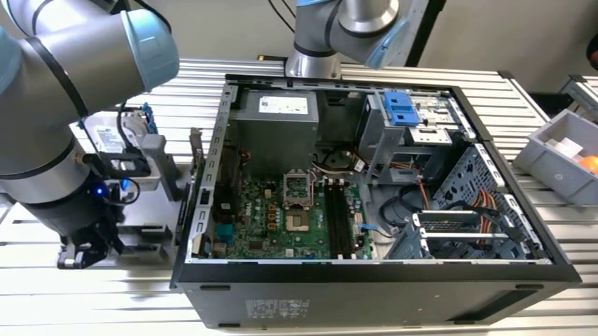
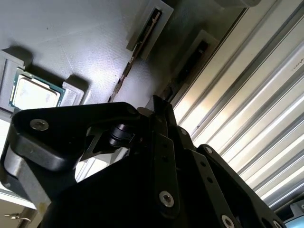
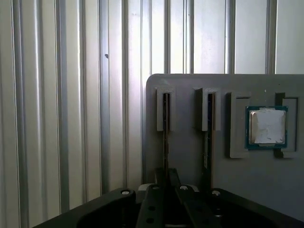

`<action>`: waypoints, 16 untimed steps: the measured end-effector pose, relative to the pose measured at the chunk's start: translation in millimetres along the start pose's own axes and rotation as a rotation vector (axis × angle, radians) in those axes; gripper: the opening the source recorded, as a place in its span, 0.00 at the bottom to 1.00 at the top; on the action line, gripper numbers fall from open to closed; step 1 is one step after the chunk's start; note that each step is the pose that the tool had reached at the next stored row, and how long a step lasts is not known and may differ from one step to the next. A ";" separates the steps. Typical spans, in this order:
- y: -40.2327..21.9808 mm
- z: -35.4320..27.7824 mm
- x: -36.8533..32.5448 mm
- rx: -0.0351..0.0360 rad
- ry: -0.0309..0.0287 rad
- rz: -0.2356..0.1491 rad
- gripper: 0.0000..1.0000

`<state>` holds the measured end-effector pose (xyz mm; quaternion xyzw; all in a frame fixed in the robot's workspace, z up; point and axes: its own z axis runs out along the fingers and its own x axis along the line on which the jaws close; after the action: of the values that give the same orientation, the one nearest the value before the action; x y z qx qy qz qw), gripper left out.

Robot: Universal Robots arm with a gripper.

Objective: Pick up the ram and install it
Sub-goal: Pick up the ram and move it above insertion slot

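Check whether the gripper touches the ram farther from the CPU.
Cannot tell: in the first wrist view the gripper overlaps the ram, hiding any gap.

The exterior view looks steeply down from above on the open computer case [image 1: 374, 294] and the slatted worktop [image 1: 94, 308]. Both wrist views sit close over the grey tray [image 3: 187, 152], looking past the end effector [image 3: 166, 173] and sharing the CPU chip [image 3: 267, 127] [image 2: 35, 93].
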<state>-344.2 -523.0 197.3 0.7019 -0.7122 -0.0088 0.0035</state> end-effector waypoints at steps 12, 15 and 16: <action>0.3 -15.8 -0.2 0.0001 -0.0001 0.000 0.00; 0.3 -19.5 -0.2 0.0001 0.0000 0.000 0.00; 0.4 -20.7 -0.2 0.0000 0.0000 0.000 0.00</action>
<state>-344.2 -523.0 218.0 0.7019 -0.7122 -0.0088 0.0035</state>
